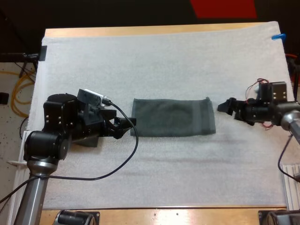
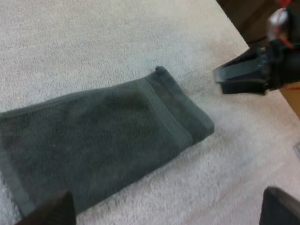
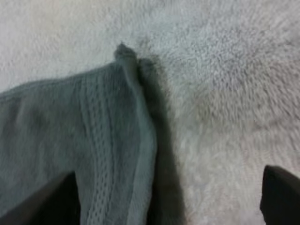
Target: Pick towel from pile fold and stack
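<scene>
- One dark grey-green towel [image 1: 173, 117] lies flat in the centre of the high view, on the white mat [image 1: 154, 61] that covers the worktop [image 1: 140, 32]. It forms a long band running left to right across the frame.
- Left hand [image 1: 126, 125], centre left of the high view, is held high above the towel's left end, not touching it. Its wrist view shows the two fingers [image 2: 49, 210] standing apart with nothing between them, so the hand is open and empty.
- Right hand [image 1: 221, 107], centre right of the high view, is just beside the towel's right end, apart from it. Its fingers [image 3: 280, 187] are likewise spread, one over the hem and one over bare mat, gripping nothing.
- Done, as judged: the towel is laid out, and its thick, doubled-looking right end suggests at least one lengthwise fold.
- Left, as judged: a further fold bringing one short end over the other, then placing the towel on a stack. It rests directly on the mat, so stacking is not yet done.
- Overall estimate: about midway, with only the right hand near an end for the next grasp.
</scene>
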Robot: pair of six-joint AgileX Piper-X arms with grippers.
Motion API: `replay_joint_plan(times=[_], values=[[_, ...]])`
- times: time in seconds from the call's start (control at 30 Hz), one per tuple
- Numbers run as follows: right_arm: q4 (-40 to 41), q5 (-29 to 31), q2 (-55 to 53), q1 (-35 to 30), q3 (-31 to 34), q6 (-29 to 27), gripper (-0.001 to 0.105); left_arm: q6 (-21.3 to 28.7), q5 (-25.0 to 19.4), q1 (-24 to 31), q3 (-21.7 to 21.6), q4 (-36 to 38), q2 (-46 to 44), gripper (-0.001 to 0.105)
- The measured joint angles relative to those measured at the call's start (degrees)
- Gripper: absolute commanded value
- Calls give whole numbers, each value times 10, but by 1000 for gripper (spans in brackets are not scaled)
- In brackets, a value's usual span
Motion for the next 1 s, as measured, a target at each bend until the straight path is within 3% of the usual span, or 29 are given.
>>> replay_joint_plan(times=[0.43,0.77,0.83,1.0], values=[[-79,-113,93,11,-2,45,75,0,-1,0,0,0,0,75],[-96,-134,120,56,-14,71,74,-1,1,0,0,0,0,75],[-96,-136,123,56,-18,76,67,-1,2,0,0,0,0,75],[-88,-126,135,59,-19,81,18,-1,2,0,0,0,0,75]])
